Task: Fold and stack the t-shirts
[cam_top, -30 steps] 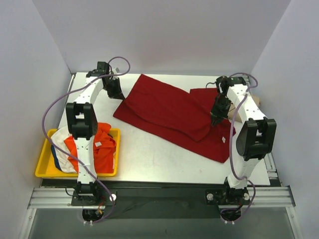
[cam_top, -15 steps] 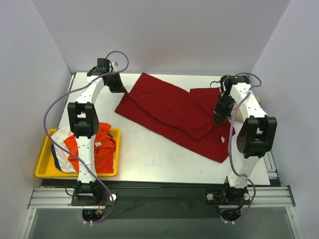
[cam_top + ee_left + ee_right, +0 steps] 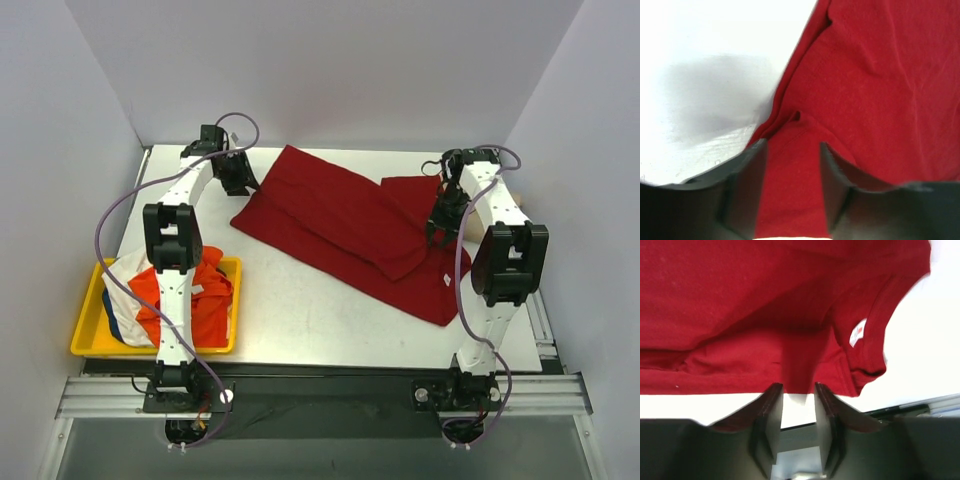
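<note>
The dark red t-shirt [image 3: 345, 225] lies folded lengthwise across the middle of the table. Its collar and white label [image 3: 858, 333] point to the near right. My left gripper [image 3: 240, 178] hovers at the shirt's far left corner. In the left wrist view it [image 3: 792, 150] is open, and red cloth [image 3: 880, 75] lies flat under the gap. My right gripper [image 3: 440, 225] is at the shirt's right edge. It [image 3: 798, 386] is open a little, with bare table in the gap and the hem [image 3: 740, 370] just past the tips. Orange [image 3: 205, 300] and white [image 3: 122, 282] t-shirts lie in the tray.
The yellow tray [image 3: 85, 335] sits at the near left corner of the table. A tan cloth [image 3: 519, 212] shows behind the right arm at the table's right edge. White walls enclose the table on three sides.
Both grippers have opened and let go of the red shirt. The shirt's left corner has settled flat on the table.
</note>
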Tool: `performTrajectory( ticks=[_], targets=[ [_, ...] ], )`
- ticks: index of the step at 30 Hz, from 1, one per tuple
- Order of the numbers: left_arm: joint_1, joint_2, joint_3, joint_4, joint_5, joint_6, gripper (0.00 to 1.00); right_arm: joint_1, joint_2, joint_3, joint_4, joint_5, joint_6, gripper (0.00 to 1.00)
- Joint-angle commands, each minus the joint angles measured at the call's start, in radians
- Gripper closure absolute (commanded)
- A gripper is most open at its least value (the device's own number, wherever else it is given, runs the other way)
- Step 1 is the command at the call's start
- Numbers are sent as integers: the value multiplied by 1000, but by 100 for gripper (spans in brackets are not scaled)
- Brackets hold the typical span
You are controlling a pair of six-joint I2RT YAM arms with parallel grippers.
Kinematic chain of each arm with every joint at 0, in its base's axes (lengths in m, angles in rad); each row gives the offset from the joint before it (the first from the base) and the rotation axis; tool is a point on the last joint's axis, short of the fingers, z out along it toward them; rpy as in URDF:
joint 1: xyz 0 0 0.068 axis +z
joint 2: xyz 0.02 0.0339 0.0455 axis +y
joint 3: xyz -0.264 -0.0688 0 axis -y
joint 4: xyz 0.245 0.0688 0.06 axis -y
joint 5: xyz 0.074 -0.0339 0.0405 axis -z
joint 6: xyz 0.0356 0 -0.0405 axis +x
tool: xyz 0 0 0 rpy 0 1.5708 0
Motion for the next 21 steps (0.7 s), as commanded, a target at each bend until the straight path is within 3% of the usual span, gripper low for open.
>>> performTrajectory(
  ticks=[1, 3, 6, 10, 21],
  targets=[
    [3, -37, 48, -4, -59, -2, 42, -9, 38, 68, -54, 14, -33, 66],
    [3, -61, 39, -15, -89, 8, 34, -12, 50, 82, -54, 9, -30, 52],
    [-6, -115, -27, -5, -94, 12, 31, -15, 41, 92, -54, 3, -23, 44],
    [-35, -196, -176, 111, -74, 2, 30, -9, -21, 26, -32, -14, -5, 42],
    [-58, -265, -553, 488, 98, -193, 29, 14, -279, -512, 196, -218, 96, 43]
  ],
)
